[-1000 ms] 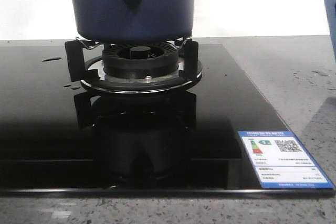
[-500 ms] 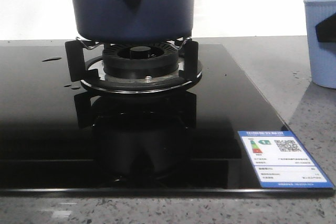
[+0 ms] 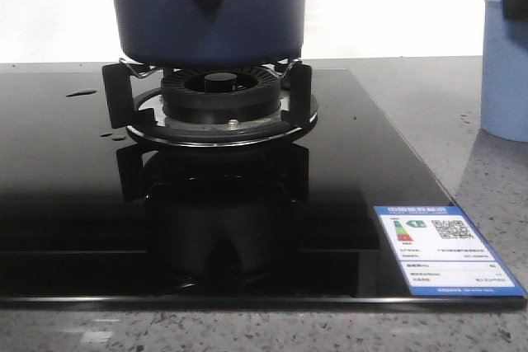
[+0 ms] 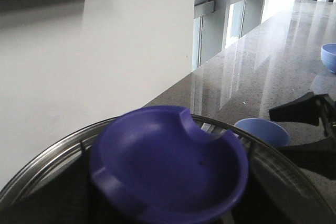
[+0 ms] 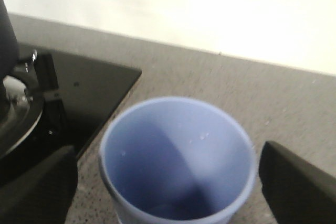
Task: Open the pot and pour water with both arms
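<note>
The dark navy pot (image 3: 206, 10) stands on the gas burner (image 3: 216, 96); its top is out of the front view. In the left wrist view the glass lid (image 4: 37, 166), with a steel rim, fills the lower part, and its purple-blue knob (image 4: 168, 166) sits where my left gripper (image 4: 168, 203) closes; the fingers are mostly hidden. The pale blue cup (image 5: 176, 156) stands upright on the counter right of the hob, also at the front view's right edge (image 3: 505, 72). My right gripper (image 5: 168, 182) is open around it, its fingers (image 5: 37, 187) apart from the cup's sides.
The black glass hob (image 3: 74, 204) has a blue-and-white energy label (image 3: 445, 249) at its front right corner and water drops at its left. Grey speckled counter (image 3: 429, 96) surrounds it. A second blue bowl (image 4: 329, 56) sits far along the counter. A white wall is behind.
The cup has come in from the right edge and down onto the counter. The right finger that lay across its side half a second ago is now off it.
</note>
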Available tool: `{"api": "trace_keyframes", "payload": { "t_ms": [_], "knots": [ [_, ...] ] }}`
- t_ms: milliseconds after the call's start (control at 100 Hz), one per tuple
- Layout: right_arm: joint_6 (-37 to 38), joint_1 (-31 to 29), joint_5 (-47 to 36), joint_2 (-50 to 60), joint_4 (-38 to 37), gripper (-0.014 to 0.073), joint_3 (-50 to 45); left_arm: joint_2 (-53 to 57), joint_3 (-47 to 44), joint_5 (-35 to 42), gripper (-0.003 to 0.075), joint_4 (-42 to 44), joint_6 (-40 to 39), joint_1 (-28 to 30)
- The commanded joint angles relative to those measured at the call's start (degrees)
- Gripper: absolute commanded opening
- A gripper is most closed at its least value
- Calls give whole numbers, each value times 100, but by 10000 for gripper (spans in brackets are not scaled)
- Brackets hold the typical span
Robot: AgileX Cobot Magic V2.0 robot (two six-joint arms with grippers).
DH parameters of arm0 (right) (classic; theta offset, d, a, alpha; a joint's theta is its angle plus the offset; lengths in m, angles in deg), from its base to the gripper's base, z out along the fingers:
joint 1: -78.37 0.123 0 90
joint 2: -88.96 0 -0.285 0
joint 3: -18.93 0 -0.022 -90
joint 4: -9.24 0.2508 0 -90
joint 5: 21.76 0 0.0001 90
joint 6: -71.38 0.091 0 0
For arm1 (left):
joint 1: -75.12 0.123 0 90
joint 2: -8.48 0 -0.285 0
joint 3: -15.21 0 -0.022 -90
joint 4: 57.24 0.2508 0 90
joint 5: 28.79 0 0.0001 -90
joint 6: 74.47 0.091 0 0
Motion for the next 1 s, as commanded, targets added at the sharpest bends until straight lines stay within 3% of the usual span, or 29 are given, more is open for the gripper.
{"api": "trace_keyframes", "payload": {
  "t_ms": [0, 180, 400, 480, 640, 990],
  "knots": [
    [2, -51, -49, 469, 116, 617, 144, 111, 240, -81, 316, -528, 115, -53],
    [2, -51, 246, 1344, 116, 616, 155, -269, 240, -244, 316, -736, 128, -53],
    [2, -51, 449, 2409, 116, 591, 155, -671, 240, -320, 316, -1299, 890, -53],
    [2, -51, 461, 2692, 116, 469, 155, -815, 240, -320, 316, -1299, 992, -53],
    [2, -51, 461, 3132, 116, -74, 155, -1055, 240, -320, 316, -1299, 1002, -53],
    [2, -51, 474, 3260, 116, -67, 155, -1316, 240, -320, 316, -1299, 1056, -53]
  ]
}}
